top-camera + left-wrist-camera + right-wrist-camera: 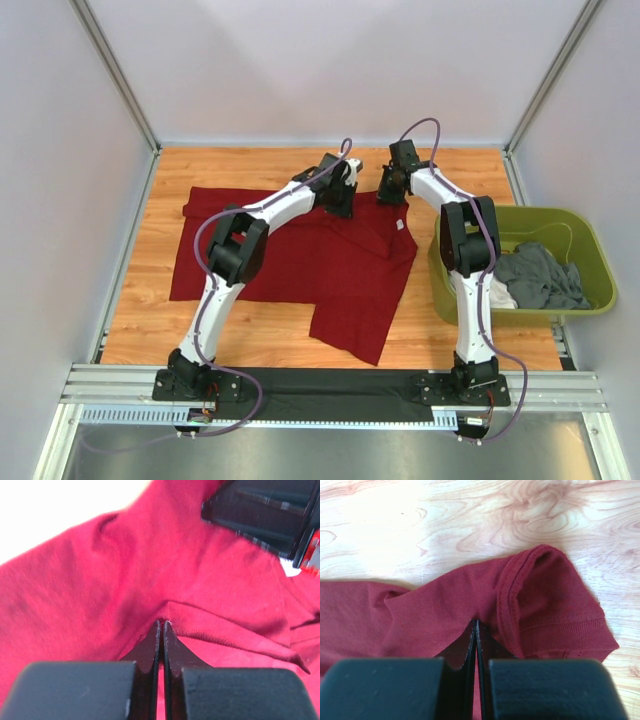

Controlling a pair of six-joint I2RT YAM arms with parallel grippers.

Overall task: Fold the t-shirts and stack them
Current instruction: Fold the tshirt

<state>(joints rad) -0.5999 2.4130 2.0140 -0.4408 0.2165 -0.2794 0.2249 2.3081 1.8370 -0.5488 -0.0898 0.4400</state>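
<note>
Standing by the rig, the biggest thing in sight is the wooden counter, and most of its middle is covered by the dark red t-shirt. It's lying spread out but pretty rumpled: one sleeve sticks out toward the far left, and a lower flap reaches toward the near edge, right of centre.

Off on the right side sits the olive-green tub, just beside the right arm. There's a dark grey shirt crumpled up inside it, with a bit of white shirt poking out at the near-left corner of the tub, under the grey one.

Both arms are stretched out to the far edge of the red shirt, pretty close to each other. The left hand is down on the cloth near the top middle. From its own camera the left hand has its two fingers pressed flat together, with a ridge of red fabric pinched right at the tips and the cloth pulled up into folds around them.

The right hand is a bit further right, at the shirt's far corner. Up close the right hand is clamped shut too, nipping the red cloth, with a stitched, ribbed hem curled over just to the right of its fingers and bare wood beyond.

Smallest thing: a little white neck label showing on the red shirt, near the right arm.
</note>
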